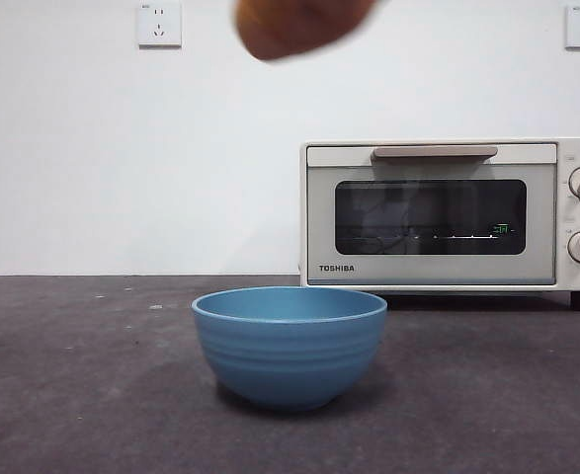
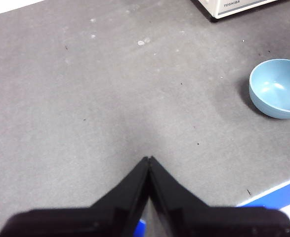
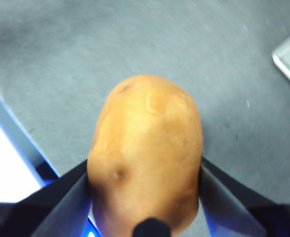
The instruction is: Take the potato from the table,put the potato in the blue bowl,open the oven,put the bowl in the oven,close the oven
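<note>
- The right gripper (image 3: 145, 173) has its jaws clamped on either side of the potato (image 3: 147, 153), which fills the gap between them; in the front view the potato (image 1: 299, 25) hangs high at the top edge, well above the table (image 1: 72, 395) and almost straight above the blue bowl (image 1: 290, 346)
- Risk, as I judge it: the skin looks smooth and the lump rounded, so a light squeeze could let it slip out early; released from this height or off-centre, it could strike the rim, tip the bowl or bounce out
- The left gripper (image 2: 148, 159) waits high over bare table, jaws pressed together on nothing; the bowl is empty
- The oven (image 1: 448, 212) stands behind, door closed
</note>
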Robot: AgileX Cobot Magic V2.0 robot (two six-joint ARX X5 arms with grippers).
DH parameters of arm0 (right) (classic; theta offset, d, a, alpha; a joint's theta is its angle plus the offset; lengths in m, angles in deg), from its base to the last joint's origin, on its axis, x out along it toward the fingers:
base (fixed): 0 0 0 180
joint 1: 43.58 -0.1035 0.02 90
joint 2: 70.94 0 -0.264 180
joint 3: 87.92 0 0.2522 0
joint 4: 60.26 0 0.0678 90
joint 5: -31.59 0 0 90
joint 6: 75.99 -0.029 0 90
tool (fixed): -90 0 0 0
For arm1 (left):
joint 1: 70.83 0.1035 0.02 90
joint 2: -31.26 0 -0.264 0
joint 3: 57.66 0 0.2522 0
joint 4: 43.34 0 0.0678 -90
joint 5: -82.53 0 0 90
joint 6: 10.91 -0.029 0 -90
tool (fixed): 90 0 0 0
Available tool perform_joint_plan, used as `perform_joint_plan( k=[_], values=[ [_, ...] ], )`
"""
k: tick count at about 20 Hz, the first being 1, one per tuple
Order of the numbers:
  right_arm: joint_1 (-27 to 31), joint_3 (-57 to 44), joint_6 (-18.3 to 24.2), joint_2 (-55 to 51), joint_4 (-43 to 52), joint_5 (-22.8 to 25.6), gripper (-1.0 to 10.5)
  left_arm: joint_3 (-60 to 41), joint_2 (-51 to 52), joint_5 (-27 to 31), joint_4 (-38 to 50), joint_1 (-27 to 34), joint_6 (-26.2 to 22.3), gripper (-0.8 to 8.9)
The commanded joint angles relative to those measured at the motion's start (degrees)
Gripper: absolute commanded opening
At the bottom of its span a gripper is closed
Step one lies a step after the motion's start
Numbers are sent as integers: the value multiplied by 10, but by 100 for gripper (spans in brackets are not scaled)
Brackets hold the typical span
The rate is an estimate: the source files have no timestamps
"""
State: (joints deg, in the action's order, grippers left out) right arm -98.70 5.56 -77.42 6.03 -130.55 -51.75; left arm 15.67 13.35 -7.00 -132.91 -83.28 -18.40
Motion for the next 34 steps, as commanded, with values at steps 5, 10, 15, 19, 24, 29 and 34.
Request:
perform_joint_plan(
  k=[5, 10, 15, 19, 24, 29, 34],
  values=[
    [64, -276, -104, -132, 195, -94, -3, -2, -62, -60, 35, -2, -6, -6],
    [68, -308, -110, -77, 267, -113, -2, -2, -154, -163, 41, -2, -10, -6],
    [68, -308, -116, 2, 320, -146, 0, -2, -221, -189, 66, -2, -24, -6],
    [68, -308, -136, 48, 354, -146, 12, -2, -234, -189, 85, -2, -23, -6],
    [68, -308, -150, 87, 372, -136, 292, -2, -235, -189, 90, -2, -24, -6],
    [68, -307, -156, 91, 386, -111, 293, -2, -237, -189, 92, -2, -27, -6],
    [68, -307, -162, 91, 398, -113, 430, -2, -237, -189, 95, -2, -28, -6]
  ],
)
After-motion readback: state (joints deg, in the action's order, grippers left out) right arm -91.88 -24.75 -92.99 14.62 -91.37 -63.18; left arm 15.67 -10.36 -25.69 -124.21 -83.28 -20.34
